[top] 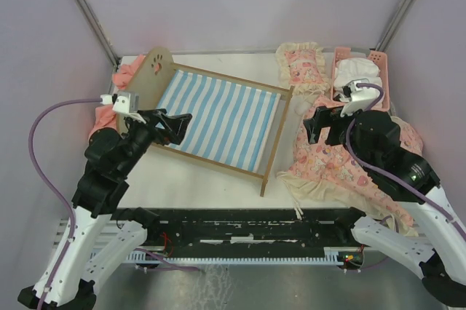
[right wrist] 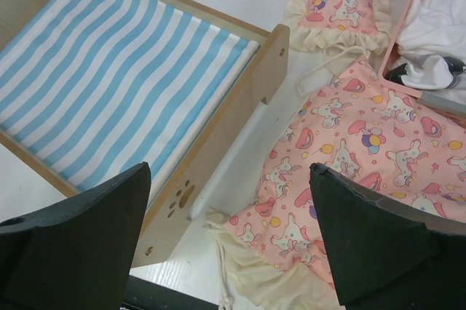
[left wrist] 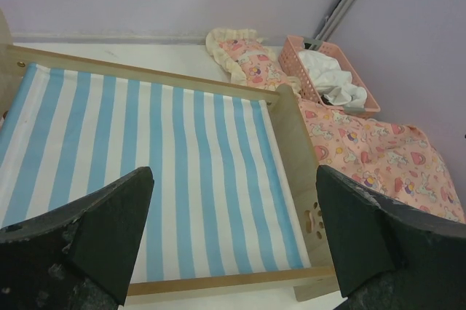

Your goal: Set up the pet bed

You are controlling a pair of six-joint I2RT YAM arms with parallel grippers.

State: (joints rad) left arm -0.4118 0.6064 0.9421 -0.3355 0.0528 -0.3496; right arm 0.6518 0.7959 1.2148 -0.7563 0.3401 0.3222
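So the pet bed (top: 218, 117) sits straight in front of the left gripper (left wrist: 234, 175), with its side rail right under the fingertips and the blue-and-white striped base (left wrist: 167, 164) spreading out ahead between them. From the right gripper (right wrist: 229, 168) it's off to the left, and the footboard (right wrist: 240, 99) with its little paw cutout is just below and left of the claw. Both claws are spread as wide as they go and have nothing in them. My read is that the wood frame is light and stiff, so it'll probably skate on the smooth table (top: 189, 179) if nudged. I'd pinch a rail or the top edge of the footboard, not the fabric, which is just a soft sling and will sag. The rounded headboard (top: 153, 70) is at the far end from the right claw. Right under the right gripper is a pink bunny-print quilt (right wrist: 349, 150) with a cream ruffle. It looks floppy, so best to grab it at a corner or the ruffle. The matching pillow (top: 304, 66) and a pink basket (top: 382, 81) with white cloth (top: 357, 71) in it sit farther ahead of that claw. A salmon-pink cloth (top: 125, 73) is bunched beyond the headboard, to the left gripper's left.
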